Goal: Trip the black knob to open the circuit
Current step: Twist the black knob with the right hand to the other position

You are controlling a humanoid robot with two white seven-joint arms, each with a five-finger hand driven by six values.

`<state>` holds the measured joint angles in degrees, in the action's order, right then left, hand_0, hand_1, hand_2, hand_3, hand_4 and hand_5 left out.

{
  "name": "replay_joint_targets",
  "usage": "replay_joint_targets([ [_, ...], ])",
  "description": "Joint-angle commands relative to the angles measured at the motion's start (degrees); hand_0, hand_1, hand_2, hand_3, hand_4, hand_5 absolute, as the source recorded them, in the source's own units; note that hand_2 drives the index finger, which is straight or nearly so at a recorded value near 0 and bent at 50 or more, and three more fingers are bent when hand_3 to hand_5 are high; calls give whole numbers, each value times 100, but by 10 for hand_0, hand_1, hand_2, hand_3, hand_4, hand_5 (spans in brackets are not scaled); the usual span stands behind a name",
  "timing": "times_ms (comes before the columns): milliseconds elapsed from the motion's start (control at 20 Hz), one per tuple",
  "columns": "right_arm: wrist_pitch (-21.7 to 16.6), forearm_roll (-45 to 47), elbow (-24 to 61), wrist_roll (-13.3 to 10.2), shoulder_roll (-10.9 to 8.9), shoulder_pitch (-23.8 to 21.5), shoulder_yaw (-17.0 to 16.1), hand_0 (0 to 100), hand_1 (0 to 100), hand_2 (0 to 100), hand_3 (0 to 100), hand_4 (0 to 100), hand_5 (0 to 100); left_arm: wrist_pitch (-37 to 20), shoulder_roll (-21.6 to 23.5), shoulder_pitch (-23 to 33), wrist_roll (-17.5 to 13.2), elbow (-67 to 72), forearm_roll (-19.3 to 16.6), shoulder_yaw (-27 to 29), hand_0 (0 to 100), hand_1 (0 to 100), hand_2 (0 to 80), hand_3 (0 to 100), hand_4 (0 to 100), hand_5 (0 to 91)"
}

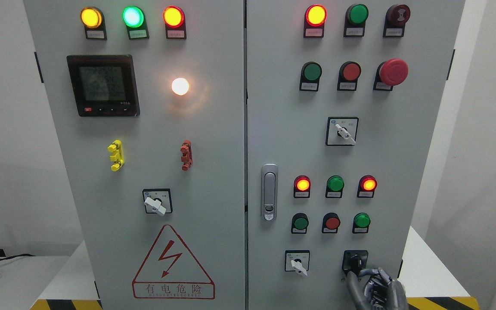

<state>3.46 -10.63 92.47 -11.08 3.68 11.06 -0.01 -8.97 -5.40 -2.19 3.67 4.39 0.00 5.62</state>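
The black knob sits on a black square plate at the lower right of the right cabinet door, under a row of small push buttons. My right hand comes up from the bottom edge just below it. Its grey fingers are curled and close around the knob's lower end; the contact is partly hidden by the hand itself. The left hand is out of the picture.
A white selector switch is left of the knob, and a grey door latch stands higher near the door seam. Lit indicator lamps and buttons fill the door above. A white table edge with hazard striping lies behind the hand.
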Motion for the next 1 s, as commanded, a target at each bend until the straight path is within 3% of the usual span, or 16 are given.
replay_joint_targets([
  [0,-4,0,0,9,10,10,106,398,631,553,960,1000,1000,0,4,-1,2,0,27,0,120,389,0,0,0,0],
  [601,-4,0,0,9,19,10,150,398,631,560,965,1000,1000,0,-5,-1,2,0,27,0,120,389,0,0,0,0],
  [752,-4,0,0,149,19,10,159,398,632,561,965,1000,1000,0,-5,-1,2,0,27,0,120,389,0,0,0,0],
  [952,-4,0,0,158,28,10,159,399,632,561,966,1000,1000,0,-5,-1,2,0,27,0,120,389,0,0,0,0],
])
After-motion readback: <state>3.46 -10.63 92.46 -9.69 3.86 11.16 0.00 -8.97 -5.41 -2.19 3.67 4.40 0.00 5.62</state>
